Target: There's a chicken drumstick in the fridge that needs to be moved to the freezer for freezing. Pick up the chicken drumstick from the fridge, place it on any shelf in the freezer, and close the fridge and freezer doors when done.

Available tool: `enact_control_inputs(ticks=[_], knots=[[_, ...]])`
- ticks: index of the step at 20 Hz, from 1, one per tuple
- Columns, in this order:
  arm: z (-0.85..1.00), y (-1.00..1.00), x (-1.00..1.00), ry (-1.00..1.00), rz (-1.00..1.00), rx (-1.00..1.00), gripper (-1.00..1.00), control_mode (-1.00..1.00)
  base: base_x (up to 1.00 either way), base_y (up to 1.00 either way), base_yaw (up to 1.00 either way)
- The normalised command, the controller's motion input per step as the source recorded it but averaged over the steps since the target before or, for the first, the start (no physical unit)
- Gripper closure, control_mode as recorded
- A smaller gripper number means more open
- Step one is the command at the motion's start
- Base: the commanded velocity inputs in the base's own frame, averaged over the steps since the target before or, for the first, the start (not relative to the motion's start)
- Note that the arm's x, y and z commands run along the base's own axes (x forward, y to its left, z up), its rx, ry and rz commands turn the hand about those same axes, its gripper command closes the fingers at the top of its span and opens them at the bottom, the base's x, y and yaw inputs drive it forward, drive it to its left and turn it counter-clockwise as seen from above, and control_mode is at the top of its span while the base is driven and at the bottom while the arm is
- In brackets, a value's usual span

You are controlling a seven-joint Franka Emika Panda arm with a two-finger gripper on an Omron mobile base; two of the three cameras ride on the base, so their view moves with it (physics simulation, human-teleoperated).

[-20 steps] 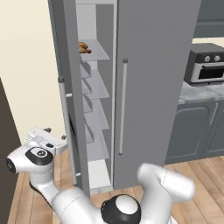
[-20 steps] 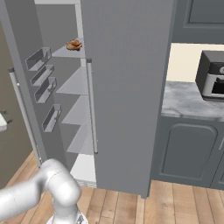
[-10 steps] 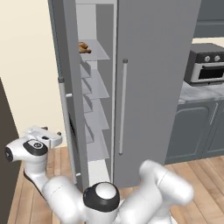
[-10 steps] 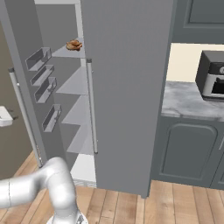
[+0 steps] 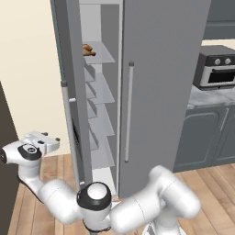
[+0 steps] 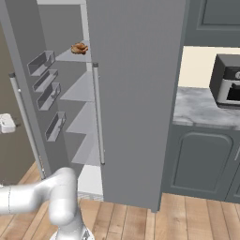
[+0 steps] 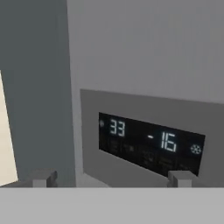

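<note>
You are looking at the chicken drumstick (image 5: 88, 50) sitting on an upper shelf (image 5: 102, 54) of the freezer (image 5: 98, 105), near the shelf's back left corner; from the right base view the same drumstick (image 6: 79, 48) is lying at about the height of the top door bin (image 6: 44, 79); the freezer door (image 5: 69, 101) is standing open while the fridge door (image 5: 158, 82) beside it is looking closed. Your gripper (image 7: 111, 177) is holding nothing; its jaws are standing wide, facing the dark dispenser panel (image 7: 151, 144) on the outer face of the open door, close to it. Judging by its look, the drumstick is being a light, lumpy, slightly soft piece, probably a bit slippery, not fragile; if you ever need to regrip it, you would be doing best across the thick rounded end, not the thin end. For now the thing to handle is the door: stiff, flat, heavy to swing; you are best pushing on its outer face or taking the vertical bar handle (image 5: 70, 133).
</note>
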Motion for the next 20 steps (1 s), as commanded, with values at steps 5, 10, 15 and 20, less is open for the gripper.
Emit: enact_control_inputs(ticks=[5,10,15,20], knots=[[-0.09,-0.4,0.4,0.03,-0.11,0.0,-1.0,-1.0,0.0,0.0,0.0],[-0.13,-0.42,0.4,0.03,-0.03,0.0,-1.0,-1.0,0.0,0.0,0.0],[-0.02,-0.63,0.29,0.0,-0.02,0.0,-1.0,-1.0,0.0,0.0,0.0],[0.0,-0.73,0.08,0.0,0.0,0.03,-1.0,-1.0,0.0,0.0,0.0]])
